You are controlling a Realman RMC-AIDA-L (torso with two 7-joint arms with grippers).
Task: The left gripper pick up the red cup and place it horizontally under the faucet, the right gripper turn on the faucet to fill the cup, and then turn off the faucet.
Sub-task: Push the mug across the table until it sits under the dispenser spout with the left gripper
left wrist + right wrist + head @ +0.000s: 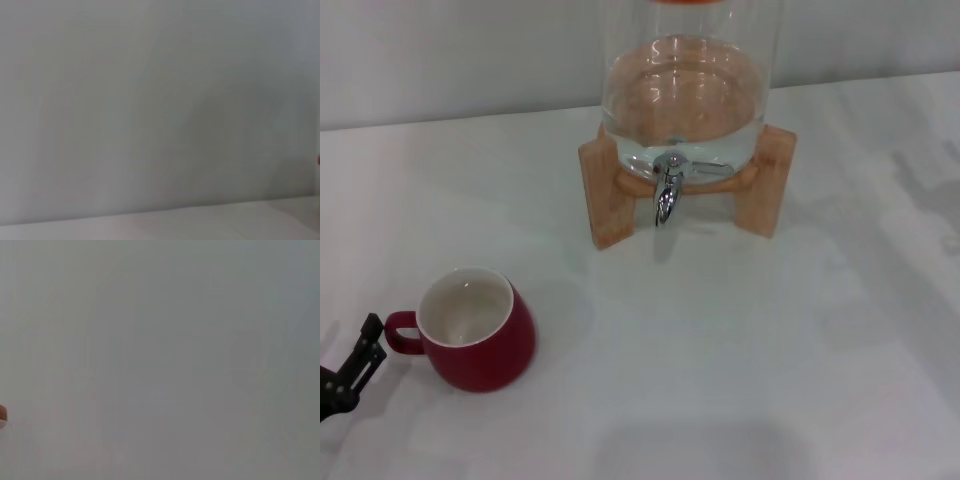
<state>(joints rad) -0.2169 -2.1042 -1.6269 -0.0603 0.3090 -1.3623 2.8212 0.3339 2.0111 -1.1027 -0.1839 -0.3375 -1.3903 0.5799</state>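
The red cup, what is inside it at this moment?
The red cup stands upright on the table, and its white inside looks empty, with no water. Its near inner wall is hidden by the rim. The left gripper is beside its handle.

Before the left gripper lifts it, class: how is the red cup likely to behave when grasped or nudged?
The red cup looks glazed ceramic, so probably rigid, fairly heavy and breakable if dropped. Its squat, wide body suggests it would slide rather than tip. Its sheen hints at a slippery grip; the loop handle faces the left gripper and may offer a surer hold.
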